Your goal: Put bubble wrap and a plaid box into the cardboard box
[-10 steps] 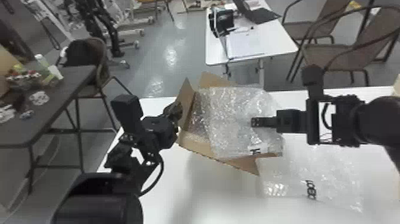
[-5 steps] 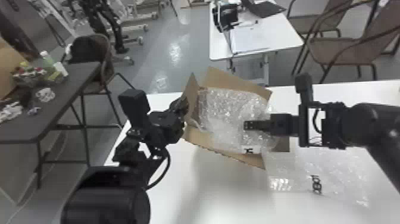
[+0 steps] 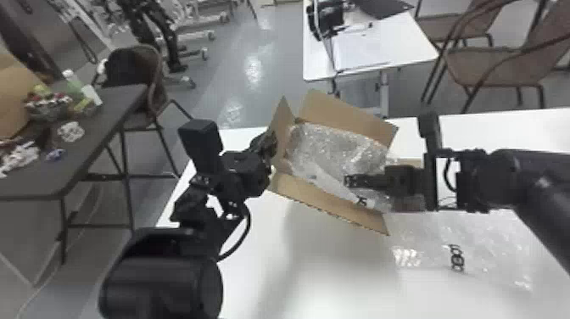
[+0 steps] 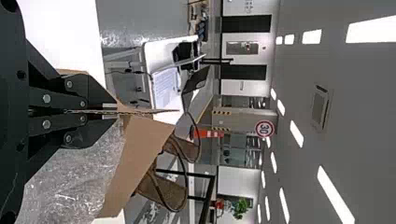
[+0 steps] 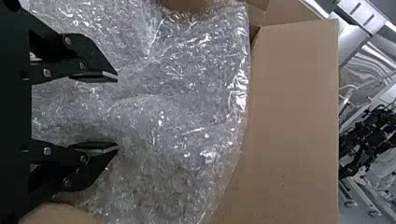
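Holding left flap of open brown cardboard box with left black two-finger gripper, closed narrow on the cardboard edge. Likely steadying box on white table and keeping mouth open for filling. Best left clamped for now.

Over box mouth, toward right side: right black two-finger gripper, partly open, with nothing held between fingers. Pointing leftward across box, toward left gripper. Crumpled clear bubble wrap inside box, directly under and ahead of right fingertips, running on past them toward held flap. Cannot tell contact from near miss.

Right arm clearly nearer for working the wrap; left side needed only as anchor. Next, probably: press down and inward, or pinch the loose near-right part and tuck below rim. Straight-down approach seems right, staying clear of near flap.

Also on table, right of box and under right arm: flat clear plastic sheet with black print. Cannot tell if joined to wrap in box.

Looks like mid-task, packing step. Watch for springy wrap popping back up, snagging on open fingers, or dragging box out of left grasp.
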`<move>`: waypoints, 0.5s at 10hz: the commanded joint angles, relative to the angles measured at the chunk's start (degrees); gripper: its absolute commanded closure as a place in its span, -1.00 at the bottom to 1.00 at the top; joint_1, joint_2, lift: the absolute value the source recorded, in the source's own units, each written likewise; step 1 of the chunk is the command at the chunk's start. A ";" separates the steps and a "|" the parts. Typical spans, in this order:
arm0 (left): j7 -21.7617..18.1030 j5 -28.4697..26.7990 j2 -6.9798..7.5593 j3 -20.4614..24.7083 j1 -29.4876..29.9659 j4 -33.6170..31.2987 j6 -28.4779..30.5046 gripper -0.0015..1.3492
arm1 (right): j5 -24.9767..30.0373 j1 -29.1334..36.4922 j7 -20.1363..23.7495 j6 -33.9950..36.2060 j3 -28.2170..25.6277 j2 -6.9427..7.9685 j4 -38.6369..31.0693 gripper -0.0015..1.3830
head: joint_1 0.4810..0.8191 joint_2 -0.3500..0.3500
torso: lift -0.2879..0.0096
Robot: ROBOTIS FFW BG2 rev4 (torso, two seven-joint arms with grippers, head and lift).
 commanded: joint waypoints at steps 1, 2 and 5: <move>-0.01 0.11 0.02 0.42 0.39 -0.06 -0.38 0.82 | 4.13 1.65 -1.20 2.84 -0.26 -0.30 -9.54 -0.96 | 0.25 0.86 | 0.20; -0.01 -0.07 0.02 0.42 0.48 -0.06 -0.38 0.82 | 4.04 3.94 -6.12 5.83 -1.58 -1.09 -18.06 -0.85 | 0.21 0.86 | 0.20; -0.01 -0.15 -0.07 0.50 0.66 -0.06 -0.56 0.82 | 2.81 8.25 -15.00 15.50 -7.29 -2.58 -33.27 -0.80 | 0.01 0.82 | 0.20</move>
